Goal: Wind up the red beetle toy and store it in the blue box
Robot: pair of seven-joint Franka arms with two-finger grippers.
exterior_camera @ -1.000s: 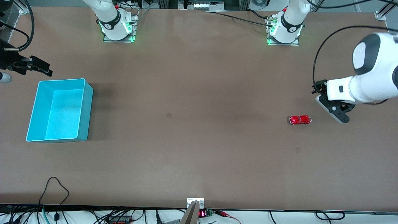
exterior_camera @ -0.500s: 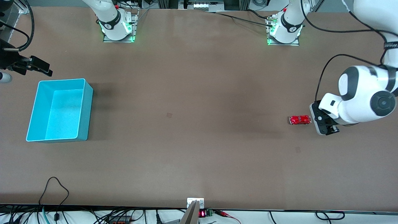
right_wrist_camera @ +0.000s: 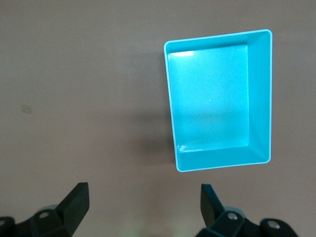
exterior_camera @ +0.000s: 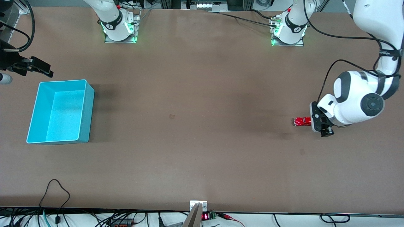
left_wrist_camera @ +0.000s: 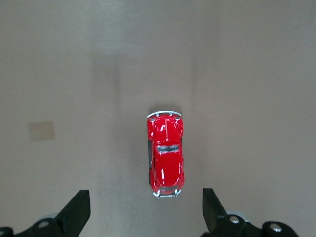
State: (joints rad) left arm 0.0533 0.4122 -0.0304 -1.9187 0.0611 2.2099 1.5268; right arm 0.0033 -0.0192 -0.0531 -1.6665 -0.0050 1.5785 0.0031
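Observation:
The red beetle toy (exterior_camera: 301, 121) sits on the brown table toward the left arm's end. In the left wrist view it (left_wrist_camera: 165, 160) lies lengthwise just ahead of the gap between the fingers. My left gripper (exterior_camera: 317, 123) (left_wrist_camera: 145, 213) is open, empty and low over the toy's end; it does not touch it. The blue box (exterior_camera: 89, 110) stands empty toward the right arm's end and shows in the right wrist view (right_wrist_camera: 260, 98). My right gripper (exterior_camera: 44, 69) (right_wrist_camera: 143, 207) is open and empty; it waits beside the box.
The two arm bases (exterior_camera: 120, 28) (exterior_camera: 288, 31) stand along the table's back edge. Small tape marks (exterior_camera: 172, 116) (exterior_camera: 302, 151) lie on the table. Cables (exterior_camera: 55, 192) run along the edge nearest the front camera.
My left arm has swung in from the table's end, and its gripper has come down over the red beetle toy. The toy, the box and the right arm have not moved.

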